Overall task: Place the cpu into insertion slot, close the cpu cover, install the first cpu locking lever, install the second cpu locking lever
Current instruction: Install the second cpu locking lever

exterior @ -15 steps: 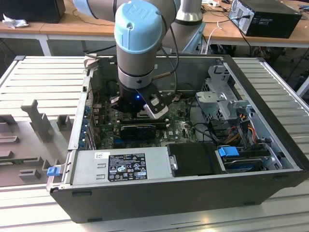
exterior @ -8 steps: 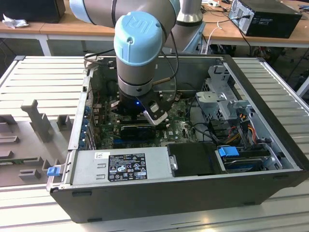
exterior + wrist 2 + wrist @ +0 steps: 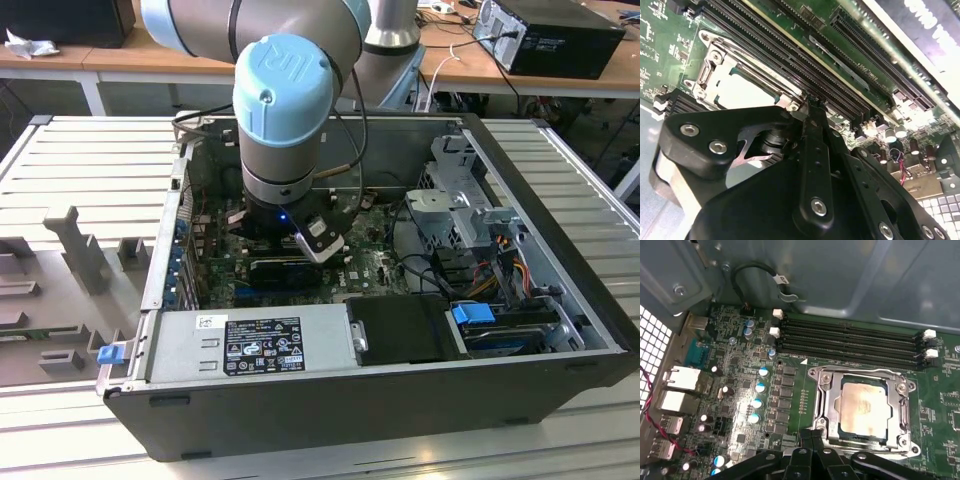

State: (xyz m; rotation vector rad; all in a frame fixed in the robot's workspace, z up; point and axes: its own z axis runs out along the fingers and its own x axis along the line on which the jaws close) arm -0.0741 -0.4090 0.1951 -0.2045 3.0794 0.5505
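Cpu [image 3: 862, 407] seated in insertion slot, cpu cover [image 3: 825, 405] down — end effector [image 3: 812, 436] fingertips together, empty

A: Socket region in the exterior view?
B: Covered by the arm's wrist [image 3: 285, 120]; neither cpu nor cover can be made out there.

A: Second wrist view?
B: The cpu cover [image 3: 722, 62] is cut across its near side by the gripper [image 3: 812, 107] linkage. The cpu [image 3: 742, 92] is partly masked.

A: First wrist view?
B: The cover's lower rim is overlapped by black finger links; fingertip spacing cannot be judged.
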